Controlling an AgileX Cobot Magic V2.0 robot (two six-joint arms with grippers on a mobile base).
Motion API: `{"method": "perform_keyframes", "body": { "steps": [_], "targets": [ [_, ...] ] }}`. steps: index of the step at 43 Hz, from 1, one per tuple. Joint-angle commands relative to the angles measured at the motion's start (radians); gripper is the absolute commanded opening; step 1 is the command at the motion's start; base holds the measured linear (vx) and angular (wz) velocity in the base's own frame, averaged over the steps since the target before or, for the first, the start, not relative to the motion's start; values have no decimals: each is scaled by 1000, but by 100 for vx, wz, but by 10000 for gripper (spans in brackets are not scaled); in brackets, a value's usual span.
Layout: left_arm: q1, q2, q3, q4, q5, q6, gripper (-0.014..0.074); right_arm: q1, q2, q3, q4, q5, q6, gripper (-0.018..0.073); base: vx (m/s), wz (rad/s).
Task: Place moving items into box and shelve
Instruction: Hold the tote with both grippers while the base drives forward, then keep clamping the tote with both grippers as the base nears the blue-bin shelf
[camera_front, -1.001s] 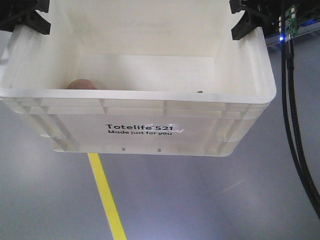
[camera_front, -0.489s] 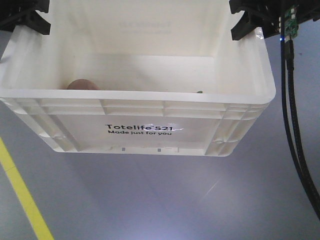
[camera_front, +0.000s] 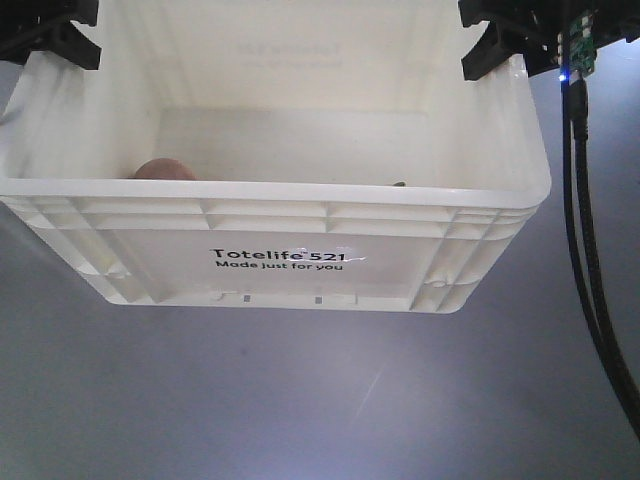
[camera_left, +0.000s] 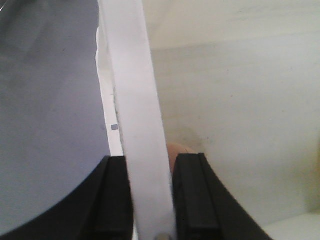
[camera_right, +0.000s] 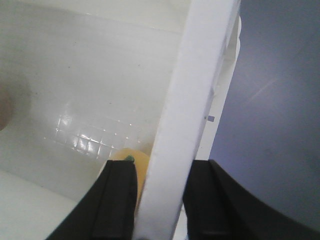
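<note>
The cream-white box (camera_front: 280, 215), printed "Totelife 521", hangs above the grey floor, held by both arms. My left gripper (camera_front: 55, 40) is shut on its left rim (camera_left: 142, 115), one finger outside and one inside. On the opposite rim (camera_right: 197, 95) my right gripper (camera_front: 495, 45) is shut the same way. Inside, the pale pink-brown plush toy (camera_front: 165, 169) peeks over the front wall, and it also shows beside the left inner finger as the pink toy (camera_left: 178, 149). The yellow-orange toy (camera_right: 139, 164) with its green leaf lies by the right inner finger; only a dark leaf tip (camera_front: 399, 184) shows in front.
Grey floor (camera_front: 320, 400) fills the view beneath the box. Black cables (camera_front: 588, 250) hang down the right side from a small circuit board (camera_front: 578, 45) with a blue light.
The yellow floor line slid left across the floor and has left the view. The box and both grippers keep their place in the frame, so the whole robot has moved.
</note>
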Motion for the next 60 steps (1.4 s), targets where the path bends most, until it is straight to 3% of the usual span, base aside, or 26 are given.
{"method": "perform_keyframes", "body": {
  "steps": [1, 34, 60],
  "targets": [
    [-14, -59, -46, -138, -95, 10, -6, 8, -65, -39, 137, -96, -26, -4, 36, -54],
    [-13, -59, -46, -120, -95, 10, -6, 8, -65, -39, 138, -92, -26, -4, 38, -53],
    [-13, -58, -46, -119, -95, 10, -6, 8, -65, -39, 138, -88, -26, -4, 45, -25]
  ]
}}
